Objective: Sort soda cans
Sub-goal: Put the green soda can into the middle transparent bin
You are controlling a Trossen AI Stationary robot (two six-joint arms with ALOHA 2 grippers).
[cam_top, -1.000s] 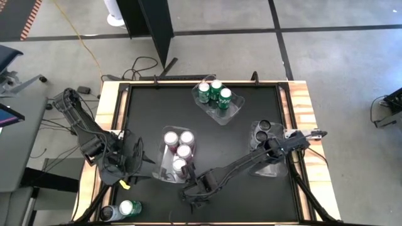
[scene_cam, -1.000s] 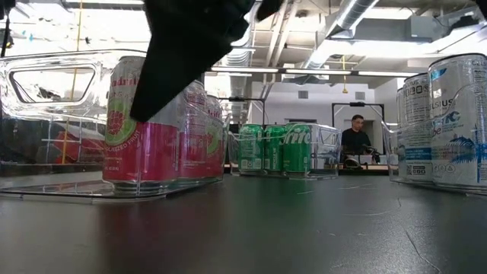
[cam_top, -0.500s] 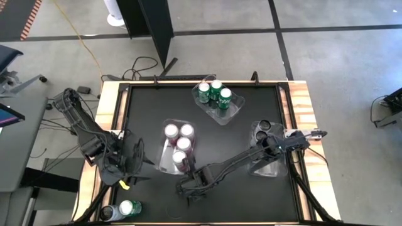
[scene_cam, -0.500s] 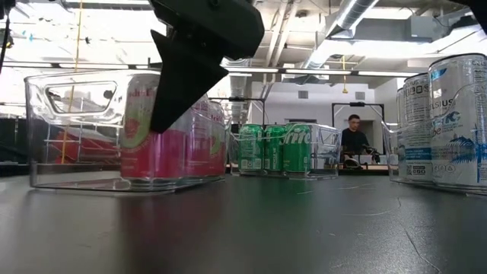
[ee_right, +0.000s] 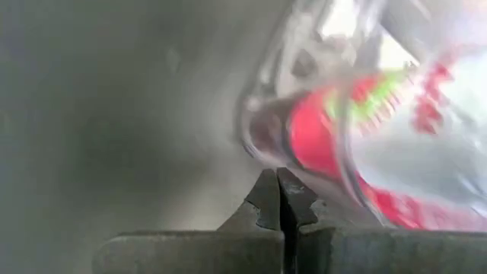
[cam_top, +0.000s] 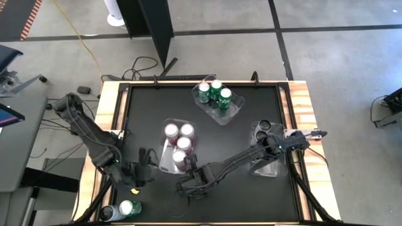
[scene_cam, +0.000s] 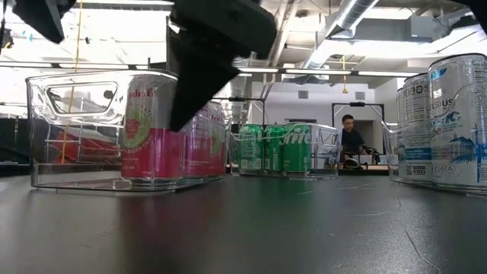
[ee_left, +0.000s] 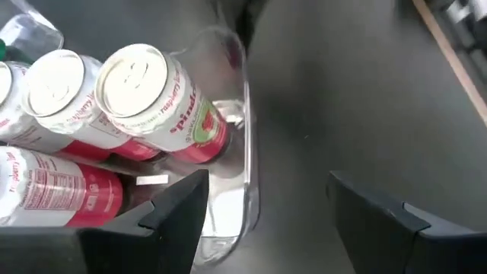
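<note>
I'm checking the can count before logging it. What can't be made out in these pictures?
- Dark cans, high view: the right arm crosses their bin, hiding any beyond two.
- Corner cans, high view: the dark one's colour is unclear.
- Pink cans, low view: front cans and the right gripper hide the rest.

Glossy red metal soda cans (ee_left: pixel 163 99) with silver tops sat in a clear, shiny plastic bin (ee_left: pixel 245 137) on a matt black tabletop (cam_top: pixel 251 135).
</note>
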